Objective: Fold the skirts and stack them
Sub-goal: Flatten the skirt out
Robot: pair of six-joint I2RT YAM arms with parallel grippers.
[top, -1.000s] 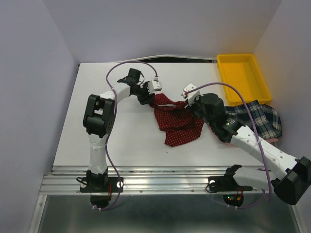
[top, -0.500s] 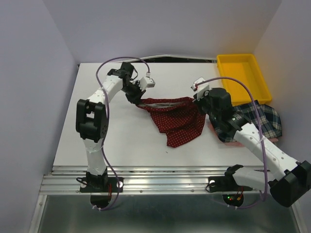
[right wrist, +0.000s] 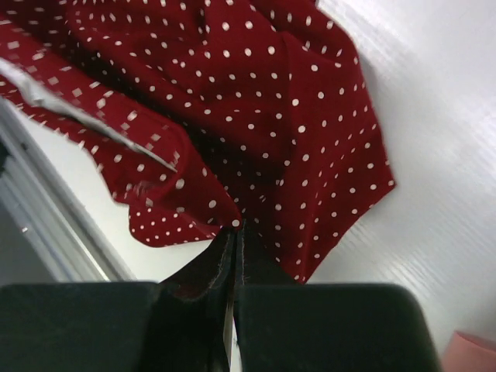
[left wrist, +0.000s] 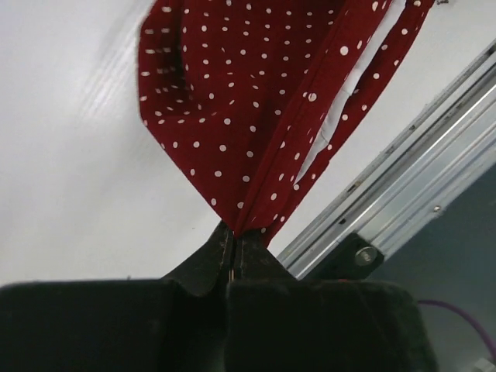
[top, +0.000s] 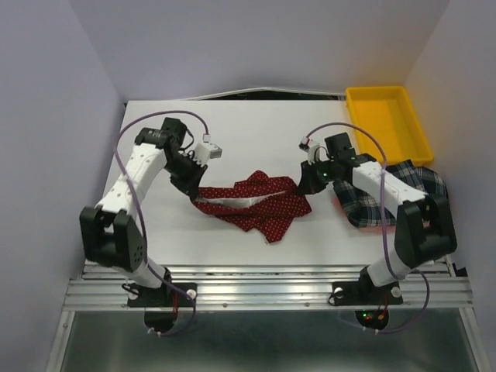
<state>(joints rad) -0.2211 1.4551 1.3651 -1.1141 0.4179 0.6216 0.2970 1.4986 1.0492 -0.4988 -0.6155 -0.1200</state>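
The dark red dotted skirt (top: 260, 206) lies stretched across the middle of the white table. My left gripper (top: 195, 194) is shut on its left corner, and the cloth (left wrist: 248, 108) fans out from the pinched jaws in the left wrist view. My right gripper (top: 304, 184) is shut on the skirt's right corner, with red cloth (right wrist: 271, 124) spreading from its jaws in the right wrist view. The navy plaid skirt (top: 395, 190) lies crumpled at the right, under the right arm.
A yellow plastic tray (top: 387, 124) stands at the back right corner. A pink thing (top: 372, 226) peeks out under the plaid skirt. The table's front metal rail (top: 263, 283) runs just below the red skirt. Grey walls close in the left, back and right.
Both grippers have moved apart and toward the near edge, carrying the red skirt. It has gone from a bunched heap at mid-table to a low, wide spread nearer the front.
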